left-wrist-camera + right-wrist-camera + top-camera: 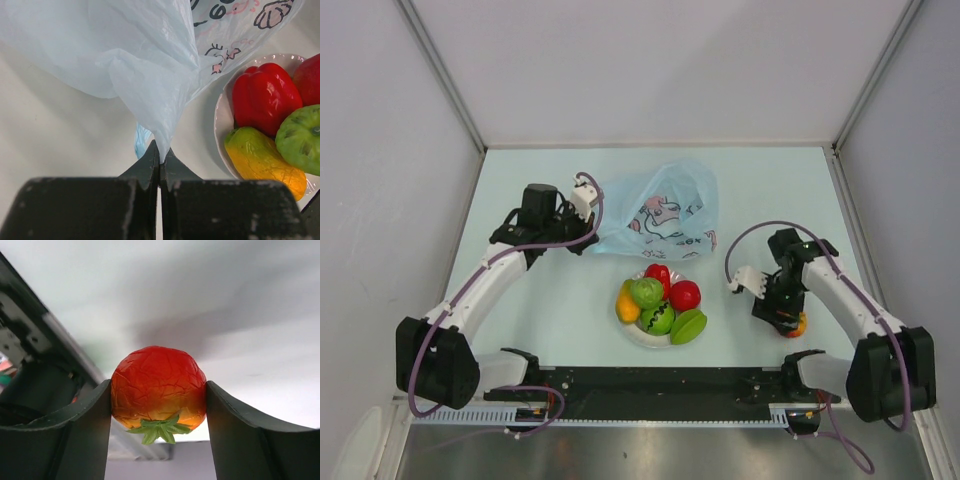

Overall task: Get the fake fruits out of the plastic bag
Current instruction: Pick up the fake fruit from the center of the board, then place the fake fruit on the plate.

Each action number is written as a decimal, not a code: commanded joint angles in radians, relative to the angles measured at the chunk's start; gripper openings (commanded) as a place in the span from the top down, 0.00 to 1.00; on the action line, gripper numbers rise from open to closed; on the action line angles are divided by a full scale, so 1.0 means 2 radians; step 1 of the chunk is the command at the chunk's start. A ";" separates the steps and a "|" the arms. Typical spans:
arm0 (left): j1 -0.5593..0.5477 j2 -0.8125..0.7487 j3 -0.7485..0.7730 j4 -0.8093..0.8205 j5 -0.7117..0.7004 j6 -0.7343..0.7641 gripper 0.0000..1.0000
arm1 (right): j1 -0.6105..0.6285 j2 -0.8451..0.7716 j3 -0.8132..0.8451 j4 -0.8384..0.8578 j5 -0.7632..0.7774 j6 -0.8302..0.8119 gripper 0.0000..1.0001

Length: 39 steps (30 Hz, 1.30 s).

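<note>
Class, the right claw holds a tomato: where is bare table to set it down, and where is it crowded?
Bare table: right of the bag, toward the far corner; also between the left arm and the plate. Crowded: the plate, piled with fruit, the bag just behind it.

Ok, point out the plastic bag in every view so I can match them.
Top external: plastic bag at upper centre, just behind the plate.
Left wrist: fills the top, tapering down into the shut left gripper.
Right wrist: absent; the right gripper holds a tomato.
Shared landmark: the white plate, in the top and left wrist views.
</note>
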 commanded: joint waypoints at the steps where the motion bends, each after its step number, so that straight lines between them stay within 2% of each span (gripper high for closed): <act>1: 0.003 -0.012 0.008 0.008 0.005 0.005 1.00 | 0.109 -0.046 0.088 0.007 -0.068 0.034 0.50; 8: 0.003 -0.009 0.016 -0.001 0.001 0.005 1.00 | 0.302 -0.053 0.127 0.112 -0.082 0.177 0.48; 14: 0.002 -0.013 0.016 -0.004 -0.001 0.006 1.00 | 0.402 -0.056 0.128 0.200 -0.051 0.218 0.44; 28: 0.003 -0.032 0.000 -0.003 -0.005 0.009 1.00 | 0.461 -0.016 0.129 0.255 -0.056 0.205 0.39; 39: 0.005 -0.044 -0.013 -0.001 -0.008 0.011 1.00 | 0.469 0.003 0.128 0.249 -0.048 0.207 0.32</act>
